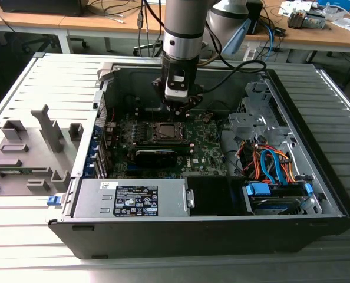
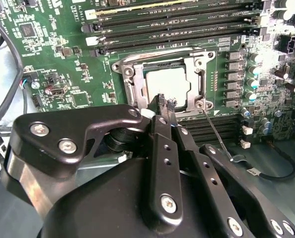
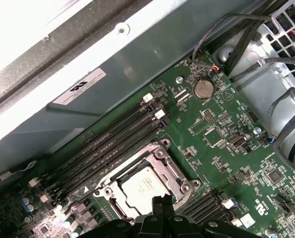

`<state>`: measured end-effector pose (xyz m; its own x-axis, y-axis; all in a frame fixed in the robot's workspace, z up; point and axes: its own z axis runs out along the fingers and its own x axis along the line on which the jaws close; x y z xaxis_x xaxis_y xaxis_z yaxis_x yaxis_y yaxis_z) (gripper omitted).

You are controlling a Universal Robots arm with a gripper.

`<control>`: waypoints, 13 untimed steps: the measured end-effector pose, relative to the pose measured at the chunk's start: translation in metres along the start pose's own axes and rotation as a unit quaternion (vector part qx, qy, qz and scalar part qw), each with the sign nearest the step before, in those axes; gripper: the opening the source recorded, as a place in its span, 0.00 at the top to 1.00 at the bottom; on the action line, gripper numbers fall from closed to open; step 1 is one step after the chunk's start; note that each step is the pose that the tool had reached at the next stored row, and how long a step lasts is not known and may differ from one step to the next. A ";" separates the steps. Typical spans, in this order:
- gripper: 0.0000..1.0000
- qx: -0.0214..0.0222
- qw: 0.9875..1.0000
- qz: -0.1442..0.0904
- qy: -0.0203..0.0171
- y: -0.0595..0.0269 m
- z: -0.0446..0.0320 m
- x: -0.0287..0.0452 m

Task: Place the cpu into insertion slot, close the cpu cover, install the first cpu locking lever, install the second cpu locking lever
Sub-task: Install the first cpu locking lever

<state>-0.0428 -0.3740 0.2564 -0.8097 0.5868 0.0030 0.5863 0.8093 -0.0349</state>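
The cpu [image 2: 168,84] [image 3: 141,186] lies flat in the insertion slot [image 1: 165,131], its silver-grey top showing through the cutout. The cpu cover [image 2: 160,61] [image 3: 157,159] is down over it as a silver frame. A thin wire locking lever [image 2: 216,134] runs from the socket's corner out across the board, away from the frame. My gripper [image 2: 166,102] [image 3: 162,202] [image 1: 178,107] hangs just above the socket's edge, beside the cpu. Its black fingers are shut, with nothing visible between them.
Memory slots [image 2: 177,25] run alongside the socket. A black graphics card [image 1: 156,156] sits in front of it, and the power supply [image 1: 134,197] lies at the case front. Coloured cables [image 1: 269,165] fill the exterior view's right. Grey fixtures [image 1: 27,147] stand outside the case.
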 end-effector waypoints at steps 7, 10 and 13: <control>0.89 0.000 1.000 -0.017 -0.001 0.0000 0.0000 0.0000; 0.89 0.000 1.000 -0.023 -0.001 0.0000 0.0000 0.0000; 0.89 0.000 1.000 -0.028 -0.001 0.0000 0.0000 0.0000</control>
<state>-0.0428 -0.3740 0.2564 -0.8408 0.5413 0.0030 0.5409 0.8404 -0.0349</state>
